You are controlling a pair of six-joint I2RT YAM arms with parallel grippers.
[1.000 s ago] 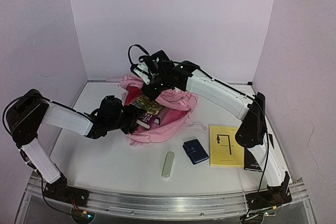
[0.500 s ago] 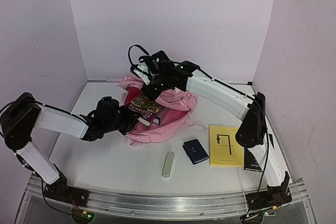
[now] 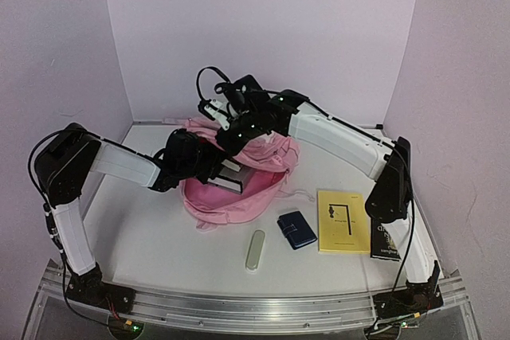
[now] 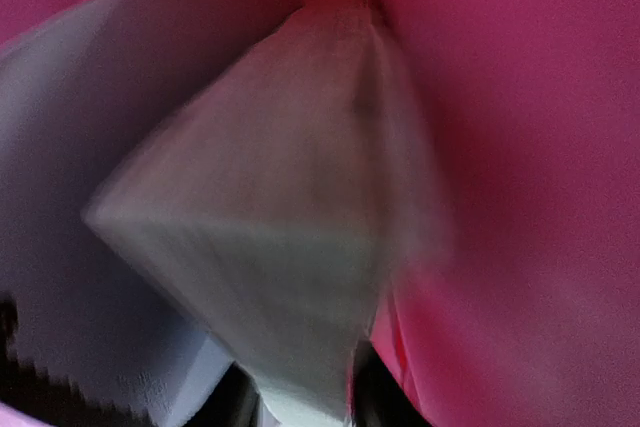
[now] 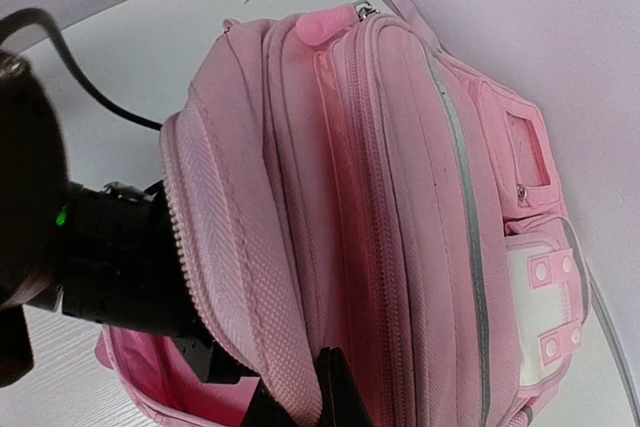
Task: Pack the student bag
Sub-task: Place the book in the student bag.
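since a second ago my left arm has moved a little further in from the bag's left edge: my left fingers point(image 3: 222, 171) are now inside the mouth of the student bag point(image 3: 249, 197), and the dark-covered book point(image 4: 270, 247) that lay showing on top has gone down with them. my wrist camera gives only its pale page edge, blurred, against pink lining, so i cannot tell whether those fingers grip the book or only push it.

the large soft pink fabric backpack lies at mid-bench point(image 3: 151, 236) toward the back wall, with its mouth facing my left arm. my right fingers point(image 3: 229, 134) are closed tight on the zip rim, holding it up and open.

to the right, near the front, a pale oblong case point(image 3: 255, 250), a small dark blue wallet point(image 3: 296, 229), a flat yellow booklet point(image 3: 343, 220) and a black book point(image 3: 388, 243) are not yet packed.

risks as i judge them:
- a book corner could snag on the lining or zip teeth and jam.
- my push could slide the soft bag away and tear the rim from my right pinch, so the mouth drops onto my wrist.
- backing out could drag the book with me if fabric bunches around it.
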